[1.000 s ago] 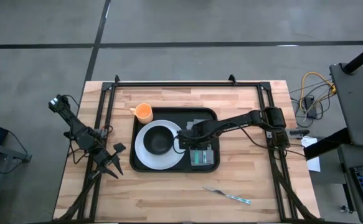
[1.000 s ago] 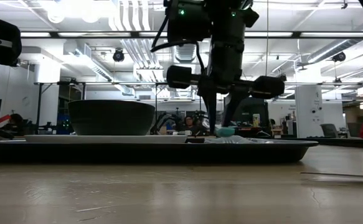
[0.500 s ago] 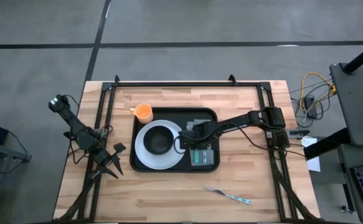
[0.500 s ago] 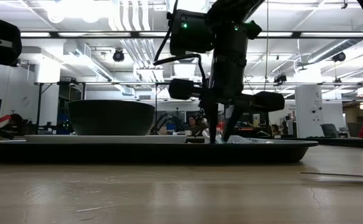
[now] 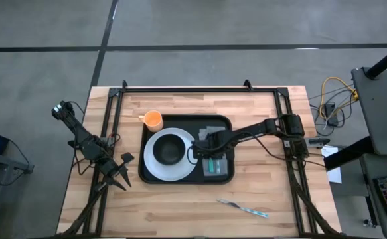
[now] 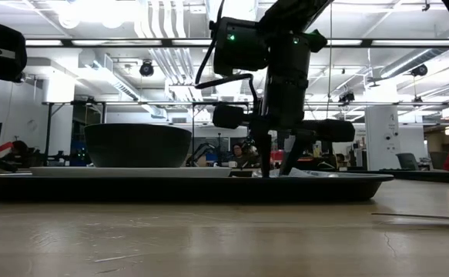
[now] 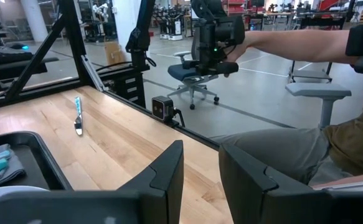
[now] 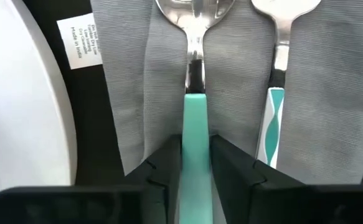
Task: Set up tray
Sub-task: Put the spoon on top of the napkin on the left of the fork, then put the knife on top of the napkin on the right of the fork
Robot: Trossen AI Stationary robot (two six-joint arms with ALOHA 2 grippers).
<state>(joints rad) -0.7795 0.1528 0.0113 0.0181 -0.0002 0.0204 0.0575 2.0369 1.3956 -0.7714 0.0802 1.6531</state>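
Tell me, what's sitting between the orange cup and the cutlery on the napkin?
The white plate with the black bowl on it, both on the tray; the view from above shows the orange cup and napkin either side.

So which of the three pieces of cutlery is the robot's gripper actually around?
The solid teal-handled utensil on the grey napkin, between the right gripper's fingers. The striped-handled one lies beside it; the third lies on the bare table.
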